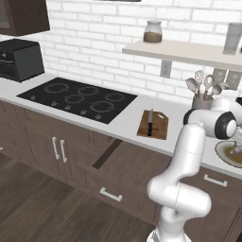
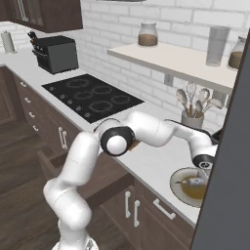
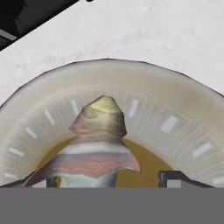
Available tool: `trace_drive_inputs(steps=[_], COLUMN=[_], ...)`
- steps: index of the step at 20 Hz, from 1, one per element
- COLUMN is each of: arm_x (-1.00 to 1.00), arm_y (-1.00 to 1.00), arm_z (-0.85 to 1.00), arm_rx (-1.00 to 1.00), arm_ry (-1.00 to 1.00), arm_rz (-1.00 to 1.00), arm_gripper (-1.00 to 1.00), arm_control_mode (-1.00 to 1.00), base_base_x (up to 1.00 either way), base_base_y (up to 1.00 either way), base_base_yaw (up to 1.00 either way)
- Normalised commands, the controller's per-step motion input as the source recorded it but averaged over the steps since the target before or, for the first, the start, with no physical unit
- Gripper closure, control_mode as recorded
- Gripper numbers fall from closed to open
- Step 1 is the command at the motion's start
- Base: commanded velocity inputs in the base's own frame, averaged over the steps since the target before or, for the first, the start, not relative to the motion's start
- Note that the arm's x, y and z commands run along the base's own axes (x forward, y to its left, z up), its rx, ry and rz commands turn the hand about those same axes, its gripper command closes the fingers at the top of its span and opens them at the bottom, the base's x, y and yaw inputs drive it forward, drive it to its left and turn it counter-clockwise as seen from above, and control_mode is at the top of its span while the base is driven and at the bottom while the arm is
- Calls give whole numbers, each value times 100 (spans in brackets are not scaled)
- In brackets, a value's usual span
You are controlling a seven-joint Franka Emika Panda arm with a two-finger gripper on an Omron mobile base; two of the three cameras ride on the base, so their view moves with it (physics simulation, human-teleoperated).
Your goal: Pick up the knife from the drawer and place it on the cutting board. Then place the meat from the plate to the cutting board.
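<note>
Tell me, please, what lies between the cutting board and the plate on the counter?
In the left base view, the robot's white arm crosses between the small brown wooden cutting board and the round grey-rimmed plate; the white counter hidden behind it cannot be judged.

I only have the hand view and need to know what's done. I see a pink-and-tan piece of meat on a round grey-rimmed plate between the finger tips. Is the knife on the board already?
Observer: Yes. The slim black-handled knife lies on the small brown wooden cutting board.
Operator: Where's that board relative to the plate?
Observer: On the same white counter, between the black cooktop and the plate.
Operator: And the drawer?
Observer: The wide dark-brown drawer stands pulled out below the counter, under the board. Your gripper is open over the meat.
</note>
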Motion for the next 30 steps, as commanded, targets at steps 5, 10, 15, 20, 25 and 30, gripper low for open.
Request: trace_drive_inputs(steps=[5, 10, 15, 20, 25, 30], arm_x=[0, 0, -7, -18, -15, -4], arm_y=[93, 100, 68, 0, 3, 53], arm_z=[-62, -92, -42, 62, 100, 75], arm_rx=[-27, -62, -21, 18, 37, 20], arm_ry=[0, 0, 0, 0, 1, 4], arm_rz=[0, 0, 0, 4, 31, 47], arm_gripper=[100, 100, 100, 100, 100, 100], arm_control_mode=[-100, -100, -100, -100, -100, -100], base_base_x=[0, 0, 0, 0, 0, 0], base_base_y=[0, 0, 0, 0, 0, 0], base_base_yaw=[0, 0, 0, 0, 0, 0])
